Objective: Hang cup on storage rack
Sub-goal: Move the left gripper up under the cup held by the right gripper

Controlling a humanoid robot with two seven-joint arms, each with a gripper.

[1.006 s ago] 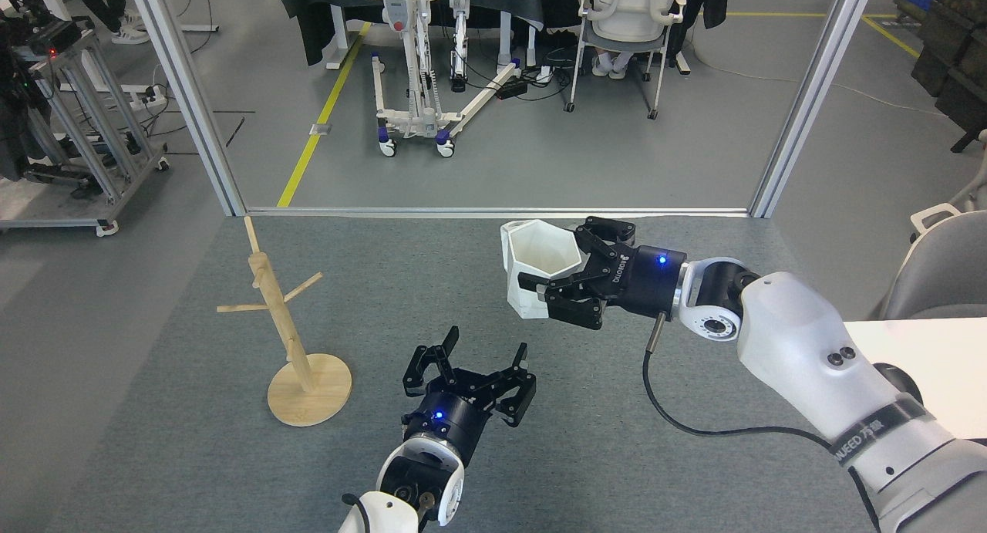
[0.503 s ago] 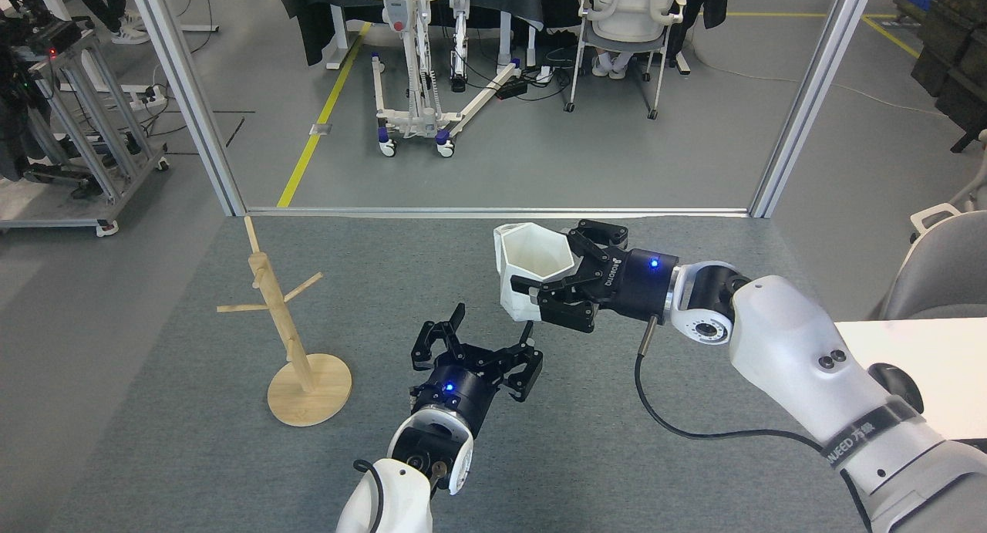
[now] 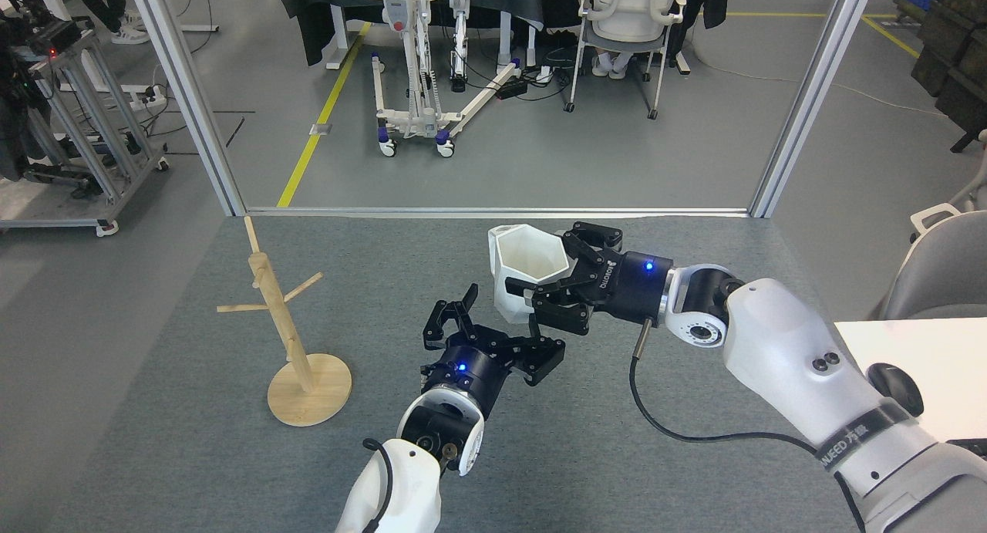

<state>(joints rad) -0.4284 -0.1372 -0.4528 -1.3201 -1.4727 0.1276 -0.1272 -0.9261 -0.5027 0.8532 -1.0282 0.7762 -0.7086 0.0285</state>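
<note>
1. Right gripper [image 3: 549, 282] held the white faceted cup [image 3: 524, 267], its black fingers [image 3: 559, 315] clamped against the cup's near and right-hand walls.
2. Cup sat lifted clear of the grey carpeted table [image 3: 193, 440], hexagonal mouth open toward the camera and tipped slightly; interior looked empty. A small white lug, likely part of the handle, showed at the rim's upper left.
3. Left gripper [image 3: 493, 332] stood just below and left of the cup, fingers spread wide, nothing between them. Its right fingertip lay very near the right gripper's lower finger; contact could not be told from this view.
4. A blue indicator light showed on each gripper's wrist housing.
5. Wooden mug tree [image 3: 279, 317] stood on the table's left side, well apart from both grippers. Post leaned slightly off vertical on its round flat base; pegs angled out left and right, all bare.
6. A black cable [image 3: 678, 429] looped from the right wrist down across the carpet.
7. Beyond the table's far edge: an aluminium frame [image 3: 185, 93], grey floor with a yellow line [image 3: 320, 116], a white wheeled stand [image 3: 416, 93], and an office chair [image 3: 628, 24].
</note>
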